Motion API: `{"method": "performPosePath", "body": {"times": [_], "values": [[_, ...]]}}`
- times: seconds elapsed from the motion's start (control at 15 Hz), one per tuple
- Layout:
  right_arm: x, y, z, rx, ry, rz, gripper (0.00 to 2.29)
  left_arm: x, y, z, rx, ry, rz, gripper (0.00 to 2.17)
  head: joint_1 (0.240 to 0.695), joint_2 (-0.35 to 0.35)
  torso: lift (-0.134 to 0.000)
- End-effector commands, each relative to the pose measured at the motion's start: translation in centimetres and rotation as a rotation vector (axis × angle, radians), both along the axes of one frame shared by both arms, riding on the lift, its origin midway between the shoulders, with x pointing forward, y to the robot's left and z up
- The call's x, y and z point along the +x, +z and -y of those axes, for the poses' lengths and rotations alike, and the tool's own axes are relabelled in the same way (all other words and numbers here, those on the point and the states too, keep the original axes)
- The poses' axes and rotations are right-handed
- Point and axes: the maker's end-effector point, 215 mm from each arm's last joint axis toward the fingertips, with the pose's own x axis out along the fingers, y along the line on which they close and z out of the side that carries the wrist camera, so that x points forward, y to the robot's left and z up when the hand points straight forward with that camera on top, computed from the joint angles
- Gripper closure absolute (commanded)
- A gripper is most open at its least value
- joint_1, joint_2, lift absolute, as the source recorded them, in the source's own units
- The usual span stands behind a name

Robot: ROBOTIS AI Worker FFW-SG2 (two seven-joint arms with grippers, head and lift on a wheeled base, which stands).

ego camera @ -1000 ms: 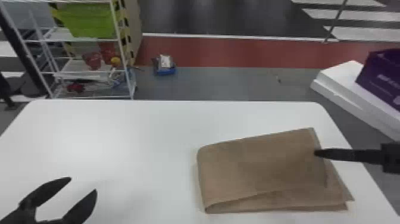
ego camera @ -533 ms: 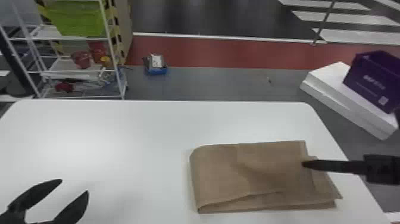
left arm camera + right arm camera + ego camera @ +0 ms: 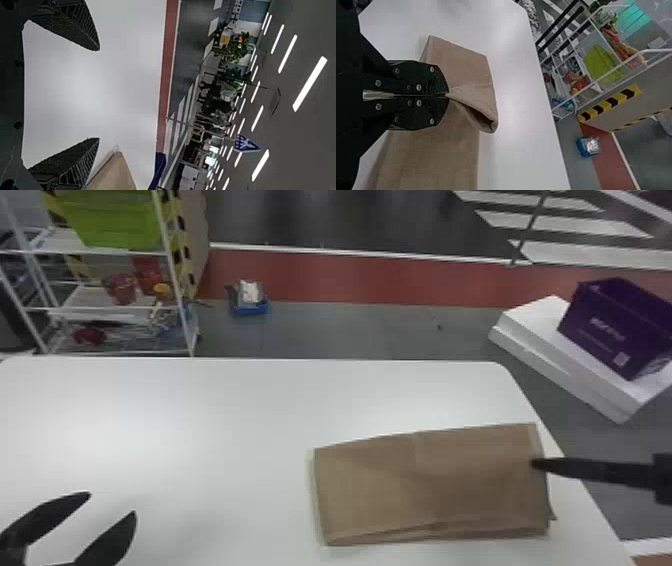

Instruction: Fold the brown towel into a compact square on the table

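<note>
Head view: brown rectangular cloth towel (image 3: 425, 485) is lying layered near right edge of white round-cornered table (image 3: 200, 415). Black right gripper (image 3: 535, 462) is pinching cloth tightly at towel's right end; black two-fingered left gripper (image 3: 112, 503) is standing wide and empty, well apart. Compared with moments earlier, lower-layer corner jutting at right is shrinking to small tip, so outline is squaring up; oblong shape is probably awaiting crosswise fold

Brown towel (image 3: 430, 485) near the white table's (image 3: 200, 430) right edge; purple box (image 3: 612, 332) past its far-right corner; yellow-black striped tape (image 3: 609, 103); perhaps reddish container (image 3: 120, 289).
</note>
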Motion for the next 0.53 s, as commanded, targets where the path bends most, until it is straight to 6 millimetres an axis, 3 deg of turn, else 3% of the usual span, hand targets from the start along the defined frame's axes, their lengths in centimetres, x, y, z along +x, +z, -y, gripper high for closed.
{"method": "performPosePath", "body": {"times": [0.0,0.07,0.2,0.47], "values": [[-2.0,-4.3,1.5,-0.008,-0.051,-0.113,1.11,0.1,-0.1,0.1,-0.005,0.001,-0.001,0.07,0.695,-0.160,-0.124],[-1.9,-5.0,2.7,-0.010,-0.082,-0.133,1.11,0.1,-0.1,0.3,-0.007,-0.003,-0.001,0.07,0.695,-0.169,-0.124],[-0.4,-4.5,4.5,-0.003,-0.117,-0.128,1.11,0.1,-0.1,0.5,-0.004,-0.006,-0.001,0.07,0.695,-0.201,-0.124],[2.6,-3.1,6.2,0.002,-0.157,-0.104,1.10,0.1,-0.1,0.4,-0.004,-0.006,-0.001,0.07,0.695,-0.243,-0.124]]}}
